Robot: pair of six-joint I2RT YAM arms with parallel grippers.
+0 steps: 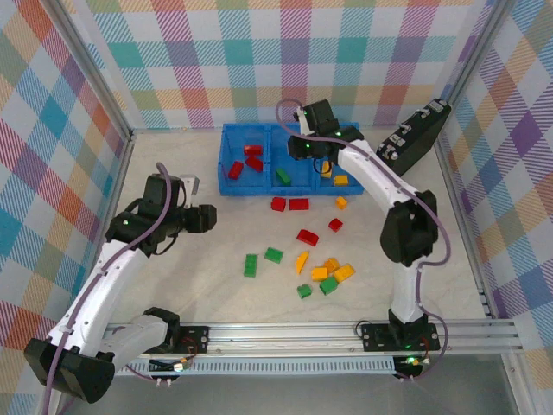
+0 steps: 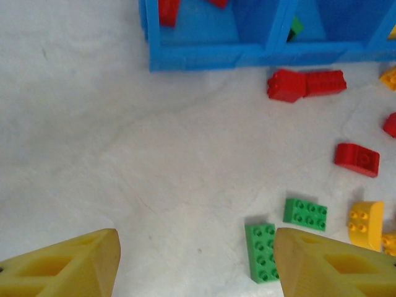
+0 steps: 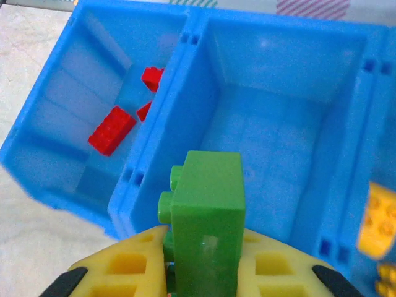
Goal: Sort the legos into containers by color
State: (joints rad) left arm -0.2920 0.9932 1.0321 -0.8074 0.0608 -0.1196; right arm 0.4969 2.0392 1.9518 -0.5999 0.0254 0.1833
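My right gripper (image 3: 204, 263) is shut on a green lego (image 3: 207, 223), held upright above the middle container (image 3: 272, 142) of the blue tray (image 1: 232, 164). The left container (image 3: 74, 111) holds red legos (image 3: 111, 129). A yellow lego (image 3: 378, 223) lies in the right one. In the top view the right gripper (image 1: 308, 149) hangs over the tray. My left gripper (image 2: 195, 266) is open above bare table, with a flat green lego (image 2: 261, 252) beside its right finger (image 2: 334, 266). Loose red legos (image 1: 299, 204), green legos (image 1: 274, 255) and yellow legos (image 1: 344, 272) lie in front of the tray.
A black case (image 1: 415, 138) leans at the back right, close to the tray. A small grey card (image 1: 192, 183) lies left of the tray, near the left gripper (image 1: 210, 218). Patterned walls enclose the table on three sides.
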